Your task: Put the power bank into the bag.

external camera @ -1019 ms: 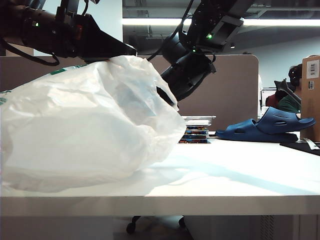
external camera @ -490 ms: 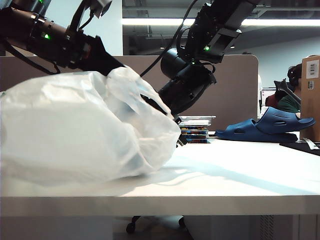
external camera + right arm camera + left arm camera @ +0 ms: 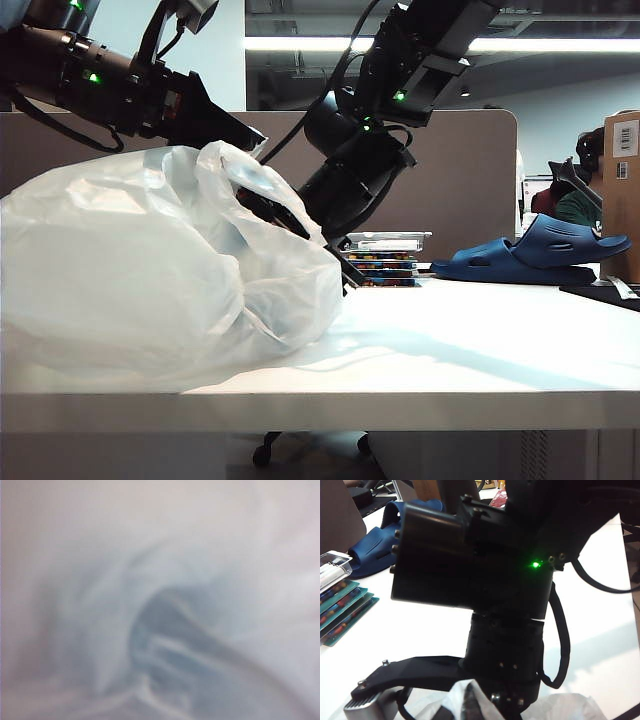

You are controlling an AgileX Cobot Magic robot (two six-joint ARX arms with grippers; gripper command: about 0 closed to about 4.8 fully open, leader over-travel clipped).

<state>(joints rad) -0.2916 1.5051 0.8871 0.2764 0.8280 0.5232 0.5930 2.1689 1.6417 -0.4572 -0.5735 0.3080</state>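
A broad white surface (image 3: 480,350) carried everything. The big crinkled bag (image 3: 150,290) sat slumped on its left part, filling that side. Farther back, near the middle, a small stack of flat cases (image 3: 388,262) lay under a clear box. To the right of it rested a pair of blue rubber clogs (image 3: 535,252).
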